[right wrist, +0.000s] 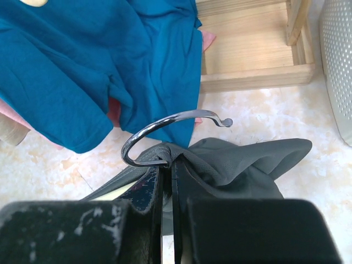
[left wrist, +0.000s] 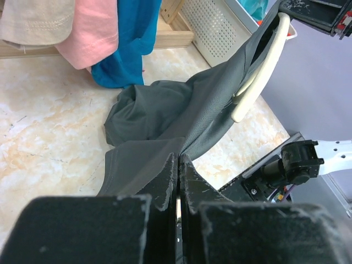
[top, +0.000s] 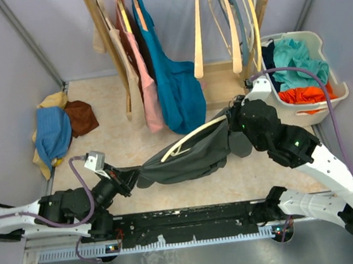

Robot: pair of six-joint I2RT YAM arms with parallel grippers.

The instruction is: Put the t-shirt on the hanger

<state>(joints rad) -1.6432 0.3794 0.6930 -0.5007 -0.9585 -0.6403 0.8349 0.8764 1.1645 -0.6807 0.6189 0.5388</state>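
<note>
Hanger (top: pixel 196 133) lies lower-left to upper-right inside t-shirt (top: pixel 186 159), hook at right claw (top: pixel 231 122).

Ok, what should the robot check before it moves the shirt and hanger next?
1. Left gripper shut on the t-shirt edge: ok.
2. Right gripper shut on the hanger at the base of its hook: ok.
3. Hook free of cloth: ok.
4. One wooden arm covered by the t-shirt: not ok, it shows bare.
5. Other arm inside the t-shirt: cannot tell.
</note>
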